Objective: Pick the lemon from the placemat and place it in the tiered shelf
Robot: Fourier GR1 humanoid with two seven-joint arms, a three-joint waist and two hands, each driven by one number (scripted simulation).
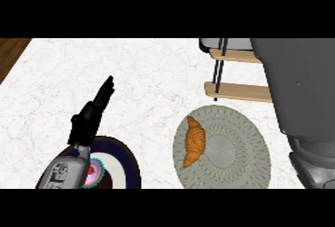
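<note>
No lemon visible anywhere. The placemat (242, 155), by the counter's (150, 75) near edge right of centre, carries only a croissant (194, 142) on its left side. The right forearm (297, 88) runs up along the right edge and covers the right part of the shelf (239, 91) at the far-right corner. The right hand isn't in view, so can't tell its fingers or whether it has the lemon.

Prob. the placing step, w/ the lemon hidden behind that arm, but that's a guess. To do it well:
- come in level over a wooden tier
- keep off the thin black posts
- set down well inside the board's edge so a round fruit can't roll off, then let go

The left hand (91, 113) rests toward the near-left corner, fingers straight and relaxed, holding nothing. It sits over a plate (127, 162) w/ a cupcake (95, 172).

Open room: bare counter at centre & far-left. The left edge is well apart from the work.
</note>
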